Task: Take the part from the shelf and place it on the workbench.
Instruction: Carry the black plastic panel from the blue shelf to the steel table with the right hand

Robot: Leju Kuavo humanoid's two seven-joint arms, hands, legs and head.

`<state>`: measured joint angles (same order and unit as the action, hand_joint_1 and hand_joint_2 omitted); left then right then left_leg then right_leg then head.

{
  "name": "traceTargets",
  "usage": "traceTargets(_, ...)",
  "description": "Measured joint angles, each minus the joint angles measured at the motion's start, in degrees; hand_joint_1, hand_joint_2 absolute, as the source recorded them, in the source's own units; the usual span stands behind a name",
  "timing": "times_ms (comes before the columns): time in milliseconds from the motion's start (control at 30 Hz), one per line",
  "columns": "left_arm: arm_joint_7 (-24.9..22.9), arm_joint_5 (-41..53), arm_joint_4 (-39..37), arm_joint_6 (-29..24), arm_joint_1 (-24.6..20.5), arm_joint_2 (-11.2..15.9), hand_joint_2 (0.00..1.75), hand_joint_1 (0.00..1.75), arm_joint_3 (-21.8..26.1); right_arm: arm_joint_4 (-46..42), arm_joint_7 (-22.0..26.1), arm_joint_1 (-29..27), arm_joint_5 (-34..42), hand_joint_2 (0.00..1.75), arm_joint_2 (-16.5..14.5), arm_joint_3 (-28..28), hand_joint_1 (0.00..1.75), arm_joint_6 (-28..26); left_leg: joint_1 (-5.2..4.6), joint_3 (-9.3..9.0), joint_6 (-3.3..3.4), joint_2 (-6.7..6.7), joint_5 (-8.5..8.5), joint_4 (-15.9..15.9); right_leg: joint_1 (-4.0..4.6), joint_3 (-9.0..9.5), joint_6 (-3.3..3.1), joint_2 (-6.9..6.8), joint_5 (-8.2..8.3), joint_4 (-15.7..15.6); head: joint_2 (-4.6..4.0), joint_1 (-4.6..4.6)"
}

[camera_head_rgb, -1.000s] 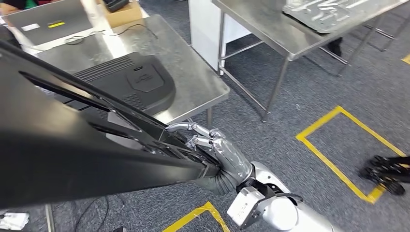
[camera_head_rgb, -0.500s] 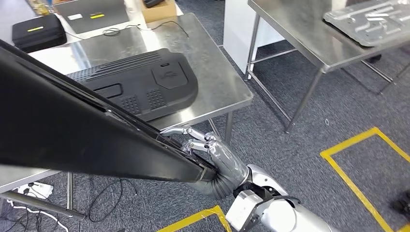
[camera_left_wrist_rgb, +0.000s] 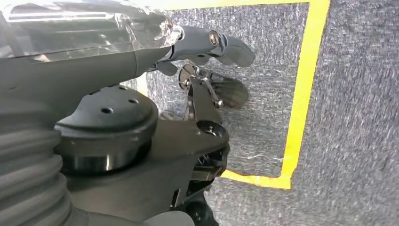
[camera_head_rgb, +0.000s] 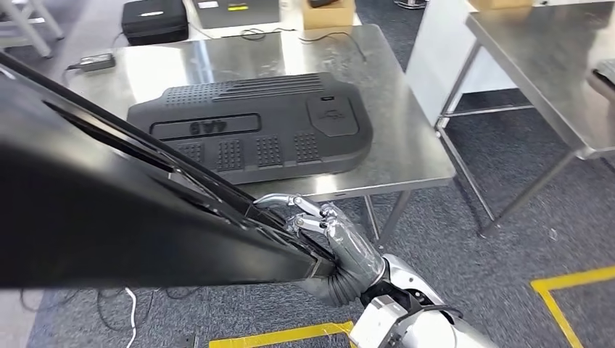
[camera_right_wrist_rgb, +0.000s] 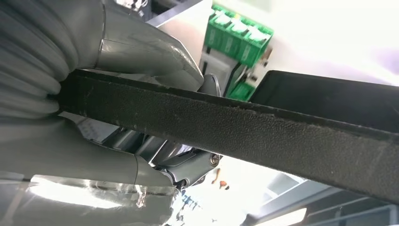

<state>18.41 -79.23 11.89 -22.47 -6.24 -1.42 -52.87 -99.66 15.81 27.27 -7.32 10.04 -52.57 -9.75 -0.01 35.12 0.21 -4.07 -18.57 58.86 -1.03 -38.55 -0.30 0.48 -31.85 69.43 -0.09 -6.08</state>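
The part point(camera_head_rgb: 130, 217) is off the shelf and in the air, a long black panel gripped at its end by the right robot hand point(camera_head_rgb: 341, 243), fingers wrapped over the edge. The counter point(camera_head_rgb: 413, 156) lies at twelve o'clock, already carrying a black cover point(camera_head_rgb: 254, 134). The left robot hand point(camera_left_wrist_rgb: 207, 61) holds nothing, fingers apart. Placing remains.

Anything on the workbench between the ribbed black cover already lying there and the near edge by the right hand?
No. In the head view a bare steel strip of workbench runs between the ribbed black cover and the near edge, above the right hand.
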Motion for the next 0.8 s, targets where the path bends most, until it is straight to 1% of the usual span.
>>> traceTargets(33,0.0,0.0,0.0,0.0,0.0,0.0,1.75,0.0,0.0,0.0,0.1,0.0,0.0,1.75,0.0,0.0,1.75,0.0,0.07,0.12,-0.21,-0.75,-0.2,0.3,-0.14,1.49,-0.13,1.28,1.77,-3.7,0.0,-0.2)
traceTargets(67,0.0,0.0,0.0,0.0,0.0,0.0,1.75,0.0,0.0,0.1,0.1,0.1,0.1,1.75,0.0,0.0,1.75,0.0,0.07,0.35,-0.49,-1.42,-0.37,0.7,-0.26,2.66,-0.21,2.48,2.97,-6.7,0.0,-0.33)
traceTargets(100,0.0,0.0,0.0,0.0,0.0,0.0,1.75,0.0,0.0,0.1,0.2,0.1,0.2,1.75,0.0,0.0,1.75,0.1,0.15,0.62,-0.8,-1.94,-0.47,0.9,-0.29,3.29,-0.31,3.44,3.37,-8.4,0.02,-0.42)
traceTargets(133,-0.1,0.0,0.0,0.0,0.0,0.0,1.75,0.0,0.0,0.2,0.3,0.1,0.3,1.75,-0.1,0.0,1.75,0.1,0.27,0.87,-1.16,-2.4,-0.49,1.0,-0.24,3.41,-0.45,3.93,3.11,-8.8,0.03,-0.41)
traceTargets(200,-0.1,0.0,0.0,0.0,0.2,0.0,1.75,0.0,0.0,0.2,0.4,0.2,0.4,1.75,-0.2,0.0,1.75,0.2,0.47,0.99,-1.92,-3.16,-0.45,0.9,-0.15,3.63,-0.95,2.86,3.3,-9.2,0.06,-0.38)
traceTargets(233,-0.1,0.0,0.0,0.0,0.3,0.1,1.75,0.0,0.0,0.2,0.4,0.2,0.5,1.75,-0.3,0.0,1.75,0.2,0.39,1.03,-2.31,-2.47,-0.71,1.2,-0.24,3.89,-1.26,2.29,3.35,-9.5,0.06,-0.25)
traceTargets(267,-0.2,-0.1,0.0,0.0,0.3,0.1,1.75,0.0,0.0,0.2,0.4,0.3,0.6,1.75,-0.4,-0.1,1.75,0.2,0.31,1.43,-2.68,-1.16,-1.43,2.3,-0.37,4.18,-1.57,1.6,3.4,-9.8,0.05,0.11)
traceTargets(300,-0.2,-0.1,0.0,0.0,0.2,0.2,1.75,0.0,0.0,0.2,0.5,0.3,0.8,1.75,-0.5,-0.1,1.75,0.2,0.3,2.32,-3.02,0.53,-2.7,4.5,-0.44,4.46,-1.82,0.92,3.37,-10.0,0.04,0.56)
traceTargets(333,-0.2,-0.1,0.0,0.0,0.2,0.2,1.75,0.0,0.0,0.3,0.6,0.3,1.0,1.75,-0.5,-0.1,1.75,0.2,0.38,3.77,-3.4,2.2,-4.33,7.7,-0.36,4.68,-2.01,0.34,3.25,-10.1,0.03,1.08)
traceTargets(367,-0.2,-0.1,0.0,0.1,0.2,0.2,1.75,0.0,0.0,0.4,0.7,0.3,1.3,1.75,-0.5,-0.1,1.75,0.2,0.62,5.49,-3.71,3.04,-5.9,11.2,-0.29,4.81,-2.17,-0.27,3.11,-10.1,0.02,1.5)
traceTargets(400,-0.3,-0.1,0.0,0.1,0.2,0.2,1.75,0.0,0.0,0.5,0.8,0.3,1.5,1.75,-0.5,-0.1,1.75,0.2,0.84,6.93,-3.96,3.38,-6.91,14.1,-0.25,4.92,-2.24,-0.78,2.98,-10.1,0.02,1.73)
traceTargets(433,-0.3,-0.2,0.0,0.2,0.3,0.2,1.75,0.0,0.0,0.6,1.0,0.3,1.7,1.75,-0.5,-0.1,1.75,0.2,1.02,7.63,-4.13,3.51,-6.99,15.4,-0.25,5.01,-2.23,-1.18,2.86,-10.1,0.02,1.86)
traceTargets(467,-0.4,-0.2,0.0,0.2,0.3,0.2,1.75,0.0,-0.1,0.7,1.1,0.3,1.8,1.75,-0.5,-0.1,1.75,0.2,1.15,7.3,-4.21,3.57,-6.04,14.7,-0.27,5.14,-2.16,-1.48,2.74,-10.1,0.02,2.0)
traceTargets(500,-0.5,-0.3,0.0,0.3,0.3,0.2,1.75,0.0,-0.1,0.7,1.2,0.3,1.9,1.75,-0.6,-0.2,1.75,0.2,1.23,5.91,-4.18,3.63,-4.27,12.0,-0.29,5.33,-2.04,-1.69,2.6,-10.1,0.02,2.11)
traceTargets(533,-0.5,-0.4,0.0,0.3,0.3,0.2,1.75,0.0,-0.1,0.7,1.2,0.3,1.9,1.75,-0.6,-0.2,1.75,0.2,1.26,4.01,-4.05,3.81,-2.35,8.1,-0.31,5.53,-1.88,-1.83,2.44,-10.1,0.02,2.21)
traceTargets(567,-0.6,-0.4,0.0,0.3,0.3,0.2,1.75,0.0,-0.1,0.8,1.2,0.3,1.9,1.75,-0.6,-0.2,1.75,0.1,1.15,2.31,-3.81,4.05,-0.95,4.5,-0.2,5.68,-1.63,-1.91,2.26,-10.1,0.02,2.35)
traceTargets(600,-0.6,-0.4,0.0,0.4,0.3,0.2,1.75,0.0,-0.1,0.8,1.2,0.3,1.9,1.75,-0.7,-0.2,1.75,0.1,1.01,1.16,-3.49,4.25,-0.16,2.0,-0.11,5.77,-1.37,-1.98,2.13,-10.0,0.02,2.36)
traceTargets(633,-0.7,-0.5,0.0,0.4,0.3,0.2,1.75,0.0,0.0,0.8,1.3,0.3,2.0,1.75,-0.7,-0.2,1.75,0.1,0.89,0.69,-3.2,4.39,0.04,0.7,0.04,5.77,-1.13,-1.99,1.96,-10.0,0.02,2.28)
traceTargets(700,-1.1,-0.5,0.0,0.4,0.4,0.1,1.75,0.0,0.0,0.8,1.3,0.3,2.0,1.75,-0.7,-0.2,1.75,0.2,0.85,0.67,-3.05,4.25,0.02,0.4,0.24,5.75,-1.42,-1.96,1.81,-9.9,0.02,1.86)
traceTargets(767,-1.3,-0.6,0.0,0.4,0.5,0.1,1.75,0.0,0.0,0.9,1.3,0.3,2.0,1.75,-0.6,-0.2,1.75,0.2,0.86,0.68,-3.09,4.02,0.05,0.3,0.27,5.86,-1.85,-2.0,1.84,-10.1,0.02,1.55)
traceTargets(800,-1.3,-0.6,0.0,0.4,0.5,0.1,1.75,0.0,0.0,0.9,1.3,0.3,2.0,1.75,-0.6,-0.2,1.75,0.2,0.8,0.69,-2.96,3.97,0.01,0.3,0.24,5.94,-1.74,-2.07,1.9,-10.2,0.02,1.45)
